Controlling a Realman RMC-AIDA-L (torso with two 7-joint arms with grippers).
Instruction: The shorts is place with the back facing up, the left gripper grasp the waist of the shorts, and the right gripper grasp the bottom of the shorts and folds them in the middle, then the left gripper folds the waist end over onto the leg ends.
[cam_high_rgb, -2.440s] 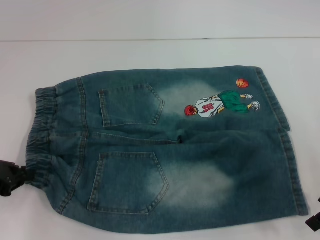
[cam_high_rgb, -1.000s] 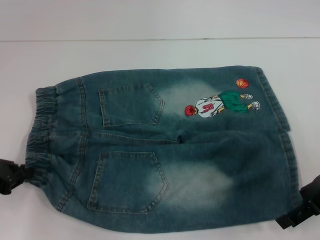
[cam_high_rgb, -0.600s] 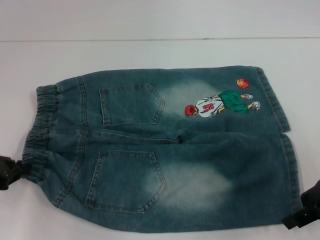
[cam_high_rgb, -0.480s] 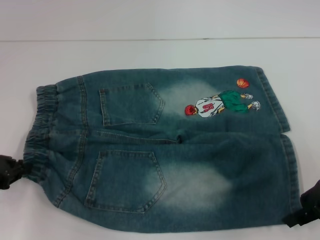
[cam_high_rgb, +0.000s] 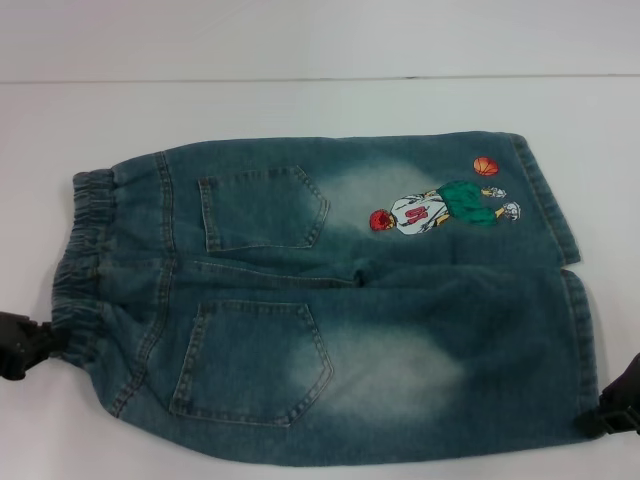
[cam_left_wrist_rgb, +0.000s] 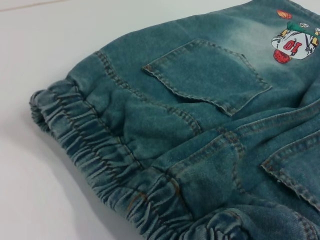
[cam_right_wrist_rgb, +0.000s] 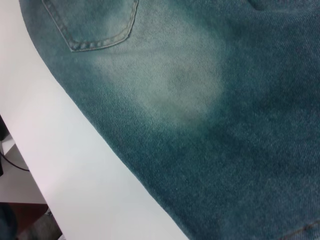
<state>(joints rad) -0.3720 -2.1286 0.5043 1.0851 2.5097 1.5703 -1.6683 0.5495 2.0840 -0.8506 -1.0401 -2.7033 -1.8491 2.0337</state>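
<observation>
desk (cam_high_rgb: 300, 50): white flat surface, carries everything.
shorts (cam_high_rgb: 400, 330): faded blue-green denim shorts flat on the desk, back up, two patch pockets showing, waist toward robot's left, hems toward right; near edge has shifted slightly since a second ago.
waist (cam_high_rgb: 75, 270): puckered elastic band, near corner now bunched against the left end effector.
bottom of the shorts (cam_high_rgb: 580, 340): flat stitched hem, near corner at the right end effector.
left end effector (cam_high_rgb: 22, 345): black, holding waist corner; closed.
right end effector (cam_high_rgb: 618, 400): black, came in from the edge to the hem corner; grip state cannot tell.
meaning: both arms at their grasp points, fold likely about to start.
</observation>
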